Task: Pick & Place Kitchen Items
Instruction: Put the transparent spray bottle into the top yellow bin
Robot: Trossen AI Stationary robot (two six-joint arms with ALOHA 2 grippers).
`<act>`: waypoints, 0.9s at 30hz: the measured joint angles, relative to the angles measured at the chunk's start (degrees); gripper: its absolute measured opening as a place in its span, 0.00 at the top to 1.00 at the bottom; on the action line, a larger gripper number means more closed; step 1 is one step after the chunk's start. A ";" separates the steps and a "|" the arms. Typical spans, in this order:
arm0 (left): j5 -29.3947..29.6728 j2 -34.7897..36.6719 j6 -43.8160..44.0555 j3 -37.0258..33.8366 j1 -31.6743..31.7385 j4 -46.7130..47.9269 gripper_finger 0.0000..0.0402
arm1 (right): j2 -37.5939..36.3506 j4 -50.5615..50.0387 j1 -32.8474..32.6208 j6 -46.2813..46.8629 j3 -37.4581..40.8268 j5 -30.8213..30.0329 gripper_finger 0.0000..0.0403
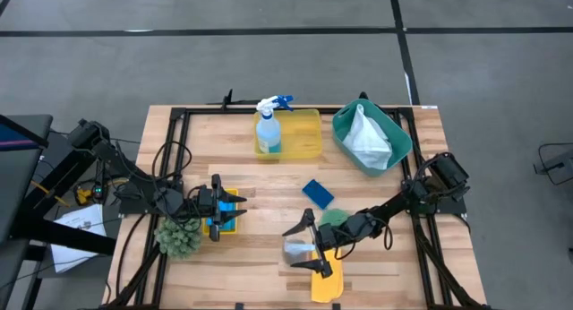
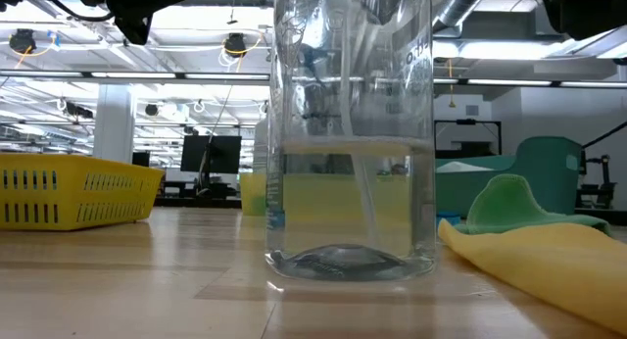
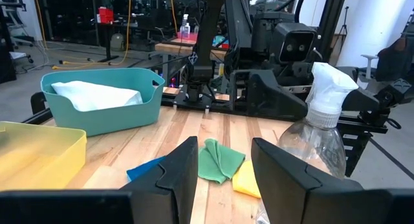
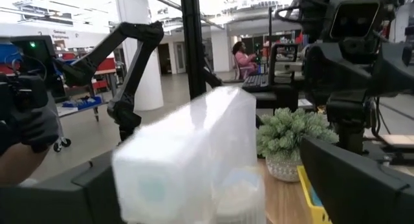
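Note:
A clear bottle (image 1: 299, 251) with a white spray head (image 4: 194, 153) stands upright on its base on the wood table (image 2: 147, 280), partly filled with clear liquid (image 2: 348, 202). My right gripper (image 1: 310, 247) is open, one finger on each side of the bottle's top. I cannot tell whether they touch it. My left gripper (image 1: 231, 211) is open and empty over a small yellow tray holding a blue sponge (image 1: 222, 224). A second blue sponge (image 1: 317, 193), a green cloth (image 1: 336, 218) and a yellow cloth (image 1: 327, 281) lie on the table near the bottle.
A blue-liquid spray bottle (image 1: 268, 131) stands in a yellow tray (image 1: 304, 135) at the far side. A teal bin (image 1: 394, 153) holds a white cloth (image 1: 365, 135) at the far right. A leafy green potted plant sits beside my left gripper.

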State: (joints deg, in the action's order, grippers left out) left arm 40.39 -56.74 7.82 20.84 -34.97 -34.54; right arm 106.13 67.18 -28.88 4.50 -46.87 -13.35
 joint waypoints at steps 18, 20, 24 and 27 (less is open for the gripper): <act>0.01 0.01 0.02 0.00 -0.01 0.02 0.65 | -16.43 -32.10 -1.39 5.07 0.04 -0.07 0.02; 0.00 0.00 0.03 0.00 -0.01 0.02 0.65 | -18.97 -37.89 -1.86 7.48 0.04 -0.36 0.02; 0.01 0.00 0.16 -0.01 0.00 0.03 0.65 | -23.24 -47.38 -3.74 11.16 0.04 -4.14 0.02; -0.01 0.01 0.17 0.00 0.01 0.04 0.65 | -26.58 -56.12 -5.79 16.10 0.04 -8.25 0.02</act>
State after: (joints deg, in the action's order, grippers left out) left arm 40.38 -56.73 7.99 20.84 -34.96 -34.50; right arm 79.55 11.06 -34.67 20.60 -46.83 -21.59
